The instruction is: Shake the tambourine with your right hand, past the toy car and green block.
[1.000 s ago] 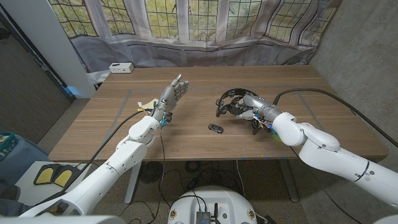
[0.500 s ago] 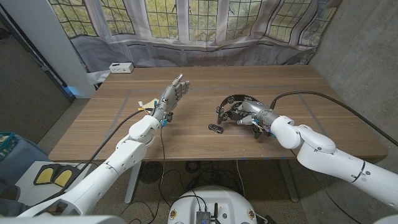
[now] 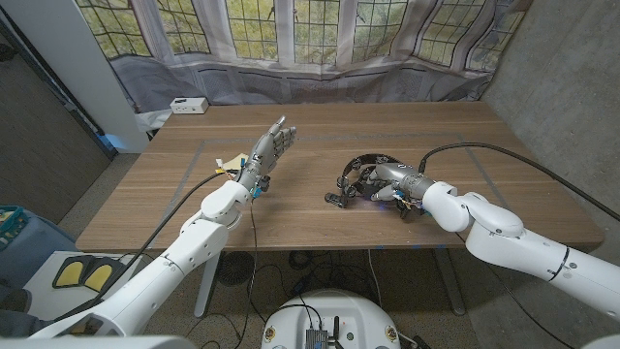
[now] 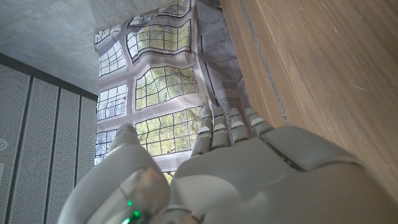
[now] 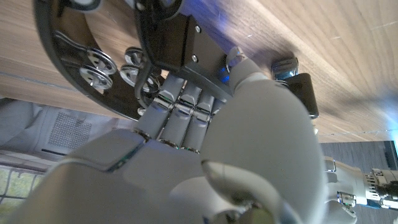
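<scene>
Setting: wooden table [image 3: 291, 218] before a draped window backdrop; a small white box [image 3: 188, 105] sits at the far left corner.

Item 1, tambourine [image 3: 360, 165]: black ring with metal jingles, right of the table's middle. Your right hand [image 3: 387, 178] grips its frame; the right wrist view shows the fingers [image 5: 180, 109] curled over the rim [image 5: 68, 74], with the jingles [image 5: 93, 62] just beside them. Whether the ring is touching the wood or lifted off it cannot be told.

Item 2, toy car [image 3: 335, 199]: small and dark, just beside the tambourine's near edge. Touching or apart cannot be told.

Item 3, green block: a small object with a hint of green [image 3: 405, 208] lies under your right wrist, near the table's front edge; too hidden to confirm.

Item 4, left hand [image 3: 269, 148]: raised on edge at mid-table, fingers straight and apart, holding nothing, well apart from the tambourine.

Status: the grasp looks done. The shake itself cannot be judged from one moment. What remains, by my reading, is for you to finish setting the ring down and let go of it, keeping it from knocking the car.
</scene>
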You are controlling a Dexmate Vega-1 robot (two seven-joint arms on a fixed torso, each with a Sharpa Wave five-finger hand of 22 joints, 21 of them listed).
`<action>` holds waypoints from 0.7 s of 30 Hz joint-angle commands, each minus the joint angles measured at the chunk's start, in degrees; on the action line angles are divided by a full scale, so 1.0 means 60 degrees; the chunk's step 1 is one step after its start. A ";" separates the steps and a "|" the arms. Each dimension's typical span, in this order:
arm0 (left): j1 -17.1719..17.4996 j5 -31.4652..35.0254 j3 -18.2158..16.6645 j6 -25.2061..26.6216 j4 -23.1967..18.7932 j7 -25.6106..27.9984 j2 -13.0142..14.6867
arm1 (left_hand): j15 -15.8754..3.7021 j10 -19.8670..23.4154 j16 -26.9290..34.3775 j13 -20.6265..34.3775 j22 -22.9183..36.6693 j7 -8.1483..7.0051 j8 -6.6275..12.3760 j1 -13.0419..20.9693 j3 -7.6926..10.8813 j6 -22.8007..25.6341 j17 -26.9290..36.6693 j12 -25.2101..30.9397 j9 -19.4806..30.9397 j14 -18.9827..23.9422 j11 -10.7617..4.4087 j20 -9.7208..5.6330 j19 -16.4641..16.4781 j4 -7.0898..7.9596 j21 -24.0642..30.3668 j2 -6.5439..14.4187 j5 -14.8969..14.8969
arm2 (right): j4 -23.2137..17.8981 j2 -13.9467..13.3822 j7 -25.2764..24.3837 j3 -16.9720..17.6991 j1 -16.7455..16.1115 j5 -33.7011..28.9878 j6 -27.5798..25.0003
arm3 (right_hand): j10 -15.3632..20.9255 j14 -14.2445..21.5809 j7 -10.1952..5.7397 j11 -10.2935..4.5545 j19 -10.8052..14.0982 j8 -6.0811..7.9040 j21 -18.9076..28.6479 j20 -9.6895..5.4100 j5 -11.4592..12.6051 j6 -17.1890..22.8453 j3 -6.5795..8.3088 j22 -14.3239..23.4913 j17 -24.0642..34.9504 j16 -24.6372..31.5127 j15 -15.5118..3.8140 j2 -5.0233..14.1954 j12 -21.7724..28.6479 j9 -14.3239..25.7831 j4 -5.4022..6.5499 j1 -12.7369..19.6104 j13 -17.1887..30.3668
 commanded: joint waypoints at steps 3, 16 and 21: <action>0.0120 0.0009 0.0005 0.0001 -0.0059 0.0112 -0.0012 | 0.0002 0.0066 0.0003 0.0031 0.0011 -0.0001 -0.0013 -0.0012 0.0029 0.0094 0.0018 -0.0022 0.0016 0.0022 -0.0032 0.0056 -0.0016 -0.0076 -0.0041 0.0018 -0.0007 | 0.0469 -0.0245 0.0479 0.0002 0.0149 -0.0243 0.0671 | -0.0044 -0.0015 -0.0648 -0.0045 -0.0076 0.0052 0.0088 -0.0256 0.0005 0.0745 0.0071 0.0026 0.0070 0.0026 -0.0541 0.0758 -0.0027 0.0012 -0.0015 0.0781 0.0013; 0.0167 0.0032 0.0016 0.0005 -0.0092 0.0177 -0.0025 | 0.0008 0.0078 0.0006 0.0032 0.0011 -0.0006 -0.0011 -0.0019 0.0030 0.0108 0.0019 -0.0019 0.0016 0.0028 -0.0035 0.0057 -0.0018 -0.0081 -0.0039 0.0019 -0.0007 | 0.1025 -0.0016 0.0436 0.0035 0.0134 -0.0162 0.1155 | -0.0078 -0.0103 -0.0705 -0.0094 -0.0124 0.0033 0.0148 -0.0273 -0.0008 0.0751 0.0076 0.0020 0.0134 0.0017 -0.0509 0.0756 -0.0072 0.0011 -0.0015 0.0822 0.0004; 0.0183 0.0050 0.0009 0.0013 -0.0133 0.0222 -0.0020 | 0.0014 0.0076 0.0007 0.0032 0.0011 -0.0009 -0.0011 -0.0022 0.0031 0.0112 0.0019 -0.0021 0.0016 0.0029 -0.0037 0.0056 -0.0019 -0.0083 -0.0039 0.0020 -0.0007 | 0.1181 0.0098 0.0372 0.0022 0.0107 -0.0066 0.1300 | -0.0072 -0.0116 -0.0703 -0.0099 -0.0130 0.0022 0.0169 -0.0268 -0.0008 0.0740 0.0074 0.0017 0.0157 0.0021 -0.0516 0.0751 -0.0082 0.0011 -0.0014 0.0829 -0.0004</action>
